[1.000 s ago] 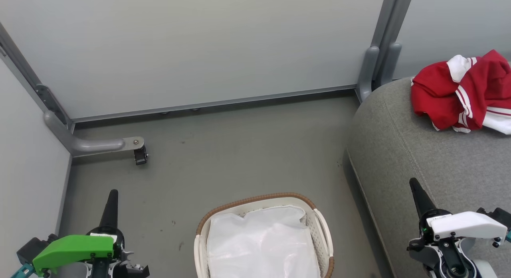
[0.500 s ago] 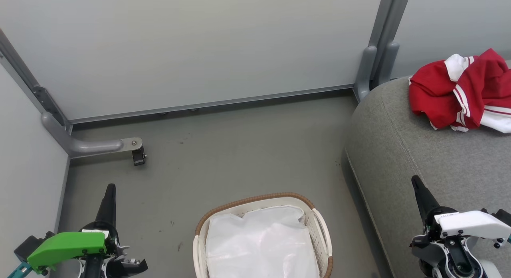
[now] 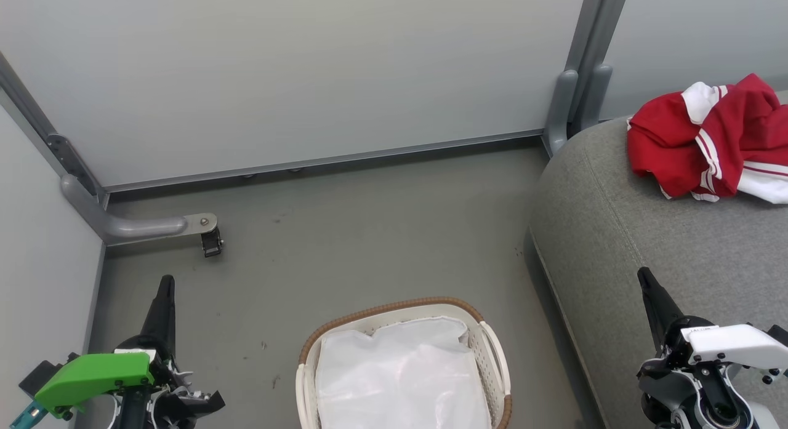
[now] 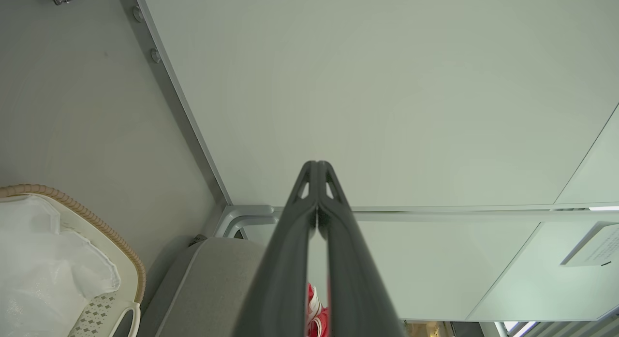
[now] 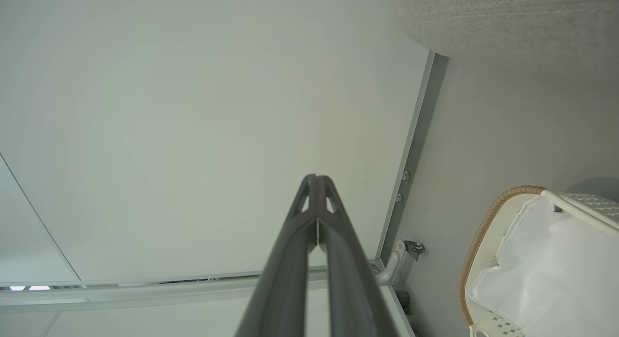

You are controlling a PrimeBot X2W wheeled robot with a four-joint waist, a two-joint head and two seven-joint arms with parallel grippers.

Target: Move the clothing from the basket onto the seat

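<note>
The grey seat (image 3: 646, 232) takes up the right side. On the floor to its left, at the near edge, stands the white basket (image 3: 394, 309) with a white plastic liner (image 3: 400, 380) lying in it. The red clothing (image 3: 708, 140) sits bundled on the seat's far end. The left gripper (image 3: 165, 287) and right gripper (image 3: 644, 274) hang near, fingers pressed together, grasping nothing.

Grey floor (image 3: 369, 232); partition panel (image 3: 308, 78); bracket (image 3: 148, 224), perhaps castered.

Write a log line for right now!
clothing: on seat | basket: white liner, no clothes seen | left end effector: shut, empty | right end effector: shut, empty | task: looks done
</note>
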